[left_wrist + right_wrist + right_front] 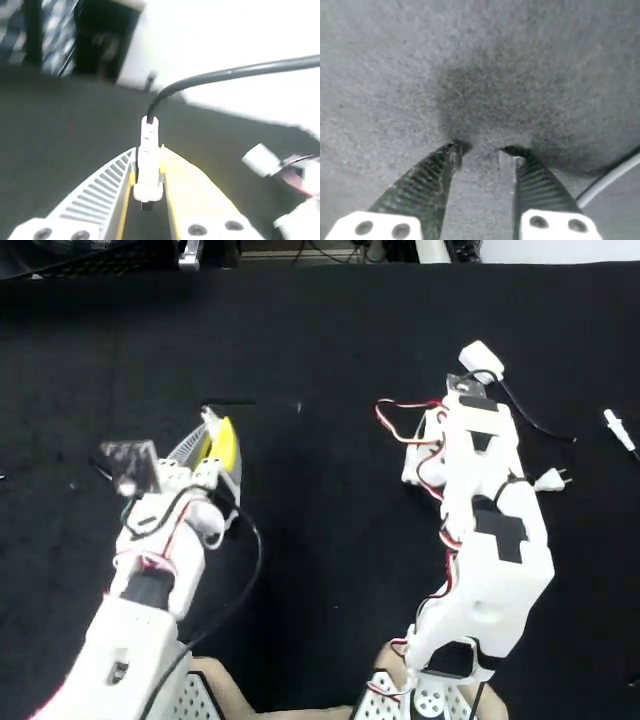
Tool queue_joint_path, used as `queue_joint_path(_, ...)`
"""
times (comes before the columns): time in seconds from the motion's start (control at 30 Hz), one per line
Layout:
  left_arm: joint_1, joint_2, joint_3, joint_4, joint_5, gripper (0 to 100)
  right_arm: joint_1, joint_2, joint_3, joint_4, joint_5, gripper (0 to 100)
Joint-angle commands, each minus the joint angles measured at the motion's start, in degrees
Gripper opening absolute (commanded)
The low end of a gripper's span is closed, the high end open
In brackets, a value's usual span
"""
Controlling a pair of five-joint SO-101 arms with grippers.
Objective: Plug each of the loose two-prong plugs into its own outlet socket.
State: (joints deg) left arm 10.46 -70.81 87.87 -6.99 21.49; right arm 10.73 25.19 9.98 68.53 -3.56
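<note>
My left gripper [148,187] is shut on a white two-prong plug [148,160]; the plug's black cord [235,72] arcs away from it. In the high view this gripper [212,432], with its yellow finger, sits left of the table's middle. A white outlet socket [260,160] lies farther off, beside the other arm's red wires. From above, that socket [481,359] is at the far end of the right arm. My right gripper [482,152] is open, its tips down on the black cloth with nothing between them. A loose white plug [551,480] lies just right of that arm.
Black cloth [330,330] covers the table. Another small white connector [619,428] lies near the right edge. A pale cable [612,181] crosses the cloth beside my right fingers. Behind the table stand dark equipment and a white surface [225,30].
</note>
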Motion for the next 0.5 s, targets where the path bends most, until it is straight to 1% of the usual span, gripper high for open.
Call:
queue_joint_path(0.0,3.7,-14.5,2.8,-1.4,0.0,3,1.1,1.0,-2.3,-2.5,4.7,3.8)
queue_joint_path(0.03,4.7,-17.8,4.4,-1.4,0.0,3,1.1,1.3,-3.5,-2.4,5.5,1.5)
queue_joint_path(0.13,7.7,-27.3,10.0,-1.1,0.0,3,0.3,1.1,-4.6,-1.9,6.5,1.5)
queue_joint_path(0.17,8.2,-29.5,10.1,0.3,0.0,3,-0.3,0.9,-4.8,-1.9,6.8,1.3)
queue_joint_path(0.23,8.8,-33.1,9.6,6.6,0.0,3,-2.0,0.5,-5.7,-1.8,6.7,1.2)
queue_joint_path(0.33,9.7,-33.6,9.6,11.4,0.0,3,-4.3,-1.4,-8.2,-1.8,6.7,1.2)
queue_joint_path(0.47,10.2,-33.1,9.6,14.2,0.0,3,-8.4,-6.4,-11.8,-1.8,6.7,1.2)
